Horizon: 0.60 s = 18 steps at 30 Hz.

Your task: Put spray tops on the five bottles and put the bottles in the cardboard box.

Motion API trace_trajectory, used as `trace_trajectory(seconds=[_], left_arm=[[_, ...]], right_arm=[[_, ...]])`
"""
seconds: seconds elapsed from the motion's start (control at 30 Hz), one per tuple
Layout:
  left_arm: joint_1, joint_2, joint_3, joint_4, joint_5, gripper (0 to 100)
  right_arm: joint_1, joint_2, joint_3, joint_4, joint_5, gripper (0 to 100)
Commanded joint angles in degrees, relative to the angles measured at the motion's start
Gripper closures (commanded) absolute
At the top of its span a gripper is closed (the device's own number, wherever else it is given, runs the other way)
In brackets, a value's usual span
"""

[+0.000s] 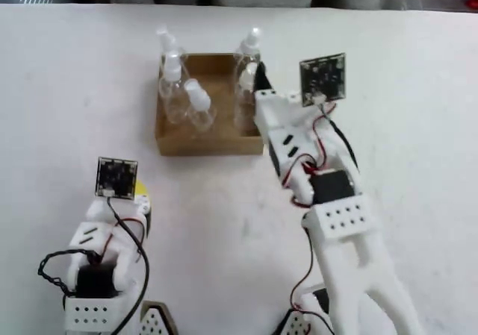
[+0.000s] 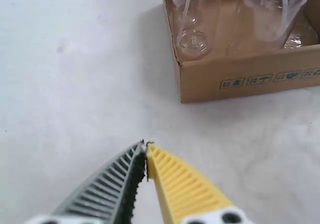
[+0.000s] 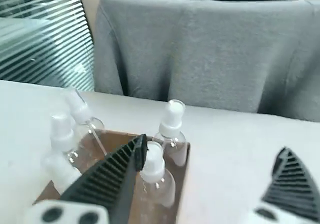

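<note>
Five bottles stand in the cardboard box; right tool agape.

High view: right arm hides part of the cardboard box's right edge. Left wrist view: bottle tops and box's far side cut off at frame edge.
</note>
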Motion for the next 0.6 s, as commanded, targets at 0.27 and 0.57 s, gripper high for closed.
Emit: trace_trajectory(seconds=[0.27,0.57], left_arm=[[0.1,0.0,-0.2,0.4,-0.4,98],[0.1,0.0,-0.2,0.4,-0.4,98]], right_arm=[[7.0,-24.7,5.7,25.0,0.0,92.6],[10.1,-59.4,24.7,33.6,4.0,94.7]])
